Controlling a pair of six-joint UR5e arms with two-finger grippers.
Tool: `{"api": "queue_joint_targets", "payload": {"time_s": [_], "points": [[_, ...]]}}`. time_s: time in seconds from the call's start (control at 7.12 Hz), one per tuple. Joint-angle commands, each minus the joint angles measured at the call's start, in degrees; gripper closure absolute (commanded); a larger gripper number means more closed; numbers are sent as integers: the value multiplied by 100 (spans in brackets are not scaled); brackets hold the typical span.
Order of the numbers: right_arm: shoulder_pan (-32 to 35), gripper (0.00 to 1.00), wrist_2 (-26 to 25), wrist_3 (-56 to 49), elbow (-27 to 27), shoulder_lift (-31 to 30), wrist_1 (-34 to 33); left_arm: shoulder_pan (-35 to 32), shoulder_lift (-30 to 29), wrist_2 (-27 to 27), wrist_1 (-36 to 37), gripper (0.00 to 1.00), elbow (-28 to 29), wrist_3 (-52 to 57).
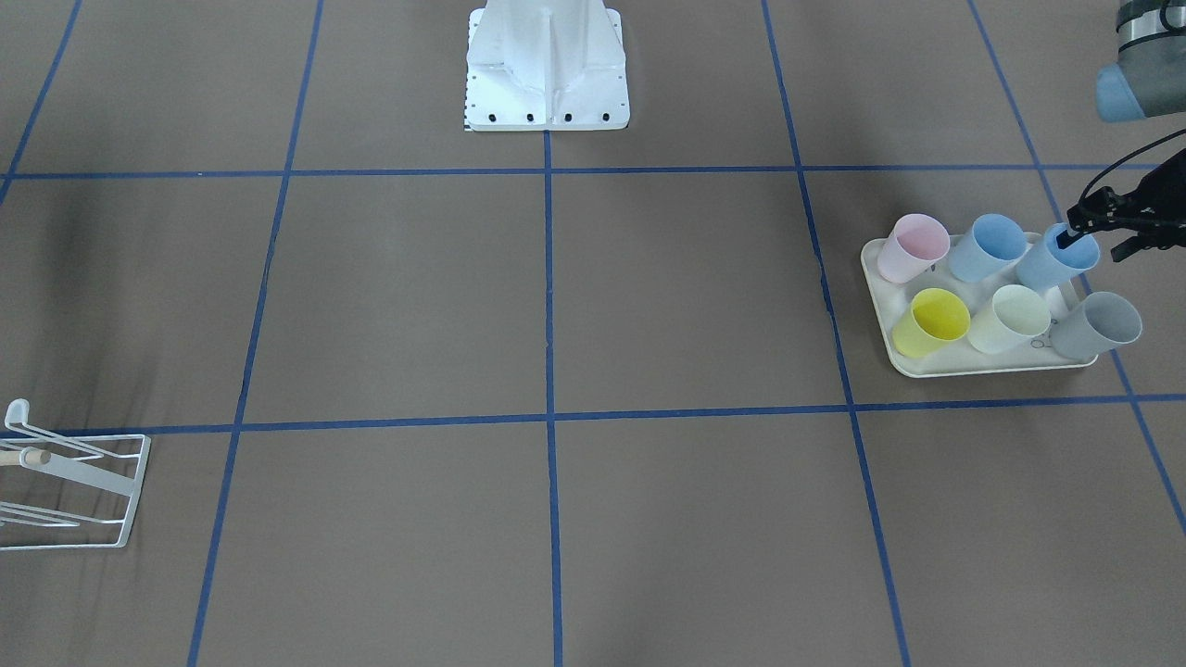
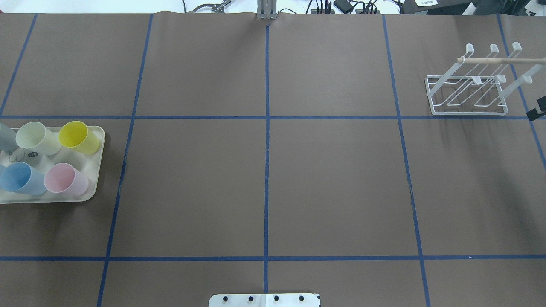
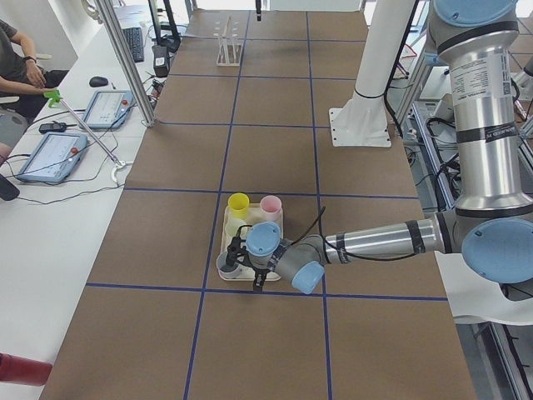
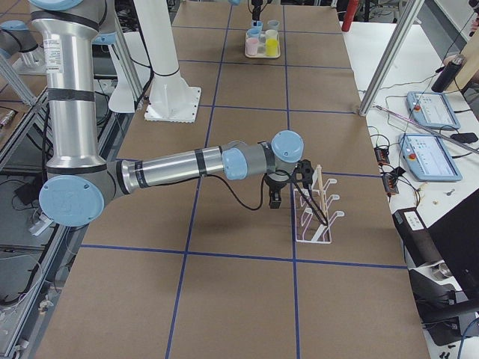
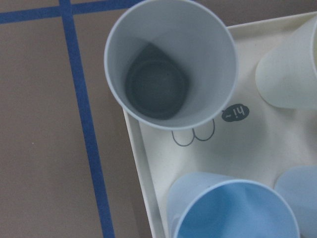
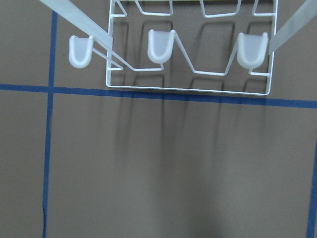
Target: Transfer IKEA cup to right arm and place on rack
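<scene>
Tray (image 5: 148, 168) marked "~14", left jaws perhaps in blue cup (image 1: 1042, 269), right jaws, openings unclear

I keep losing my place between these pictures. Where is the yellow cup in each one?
Front-facing: yellow cup, right side, cream tray's lower-left corner.
Overhead: cup near left edge, tray's upper-right corner.
Exterior left: cup at centre, tray's far-left corner.
Exterior right: cup at top, far away.
Left wrist: not in it.
Right wrist: not in it.
Shared landmark: the cream tray.

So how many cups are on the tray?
6. On the tray: pink, blue and another blue in the row nearer the robot; yellow, cream and grey in the other. None looks hidden.
</scene>
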Motion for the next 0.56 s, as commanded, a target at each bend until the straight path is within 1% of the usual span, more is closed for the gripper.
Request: {"api": "queue_joint_targets", "payload": {"time_s": [0.0, 0.14, 0.28, 0.42], "points": [[-1, 0, 0, 0, 9, 0, 9, -5, -13, -1, 17, 98, -6, -42], [-1, 0, 9, 0, 35, 0, 9, -14, -13, -27, 95, 100, -32, -251], [-1, 0, 9, 9, 87, -9, 9, -40, -5, -45, 79, 100, -137, -871], [-1, 0, 18, 78, 175, -18, 0, -119, 74, -54, 87, 100, -443, -868]]}}
